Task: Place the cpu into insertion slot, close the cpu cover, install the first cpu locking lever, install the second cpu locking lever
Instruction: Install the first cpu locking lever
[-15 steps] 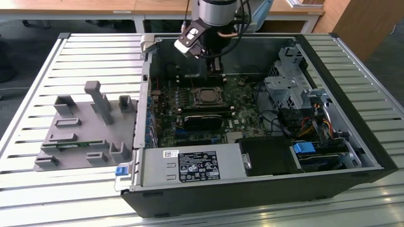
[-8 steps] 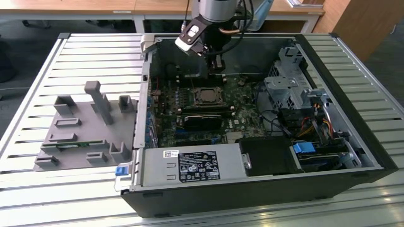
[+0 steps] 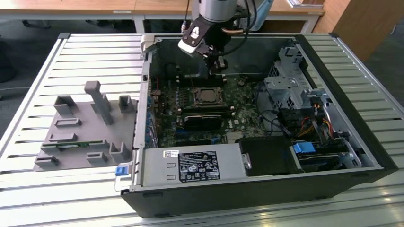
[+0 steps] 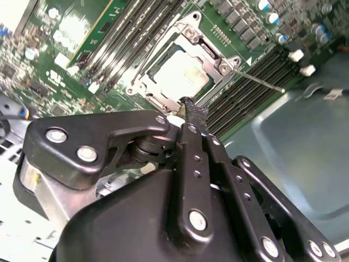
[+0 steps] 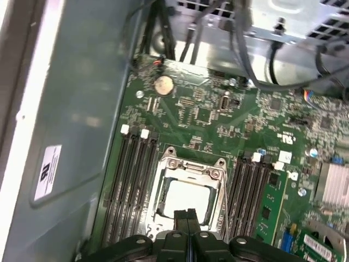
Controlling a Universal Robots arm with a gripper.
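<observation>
The cpu (image 3: 207,96) lies flat in the socket on the green board inside the open computer case; its silver top shows in both wrist views (image 4: 182,73) (image 5: 188,196). The cpu cover (image 5: 191,166) (image 4: 146,82) is a grey metal frame lying down around the chip. A thin metal locking lever (image 4: 262,82) sticks out sideways from the socket over the memory slots. My gripper (image 3: 218,66) (image 4: 193,109) (image 5: 186,215) hangs above the board just beyond the socket's far edge, its fingertips pressed together with nothing between them.
A grey fixture plate (image 3: 82,132) with upright blocks lies on the slatted table at the exterior view's left. Inside the case (image 3: 252,198) are a power supply (image 3: 189,165), a drive cage (image 3: 290,90), loose cables (image 3: 309,125) and black memory slots (image 5: 133,174).
</observation>
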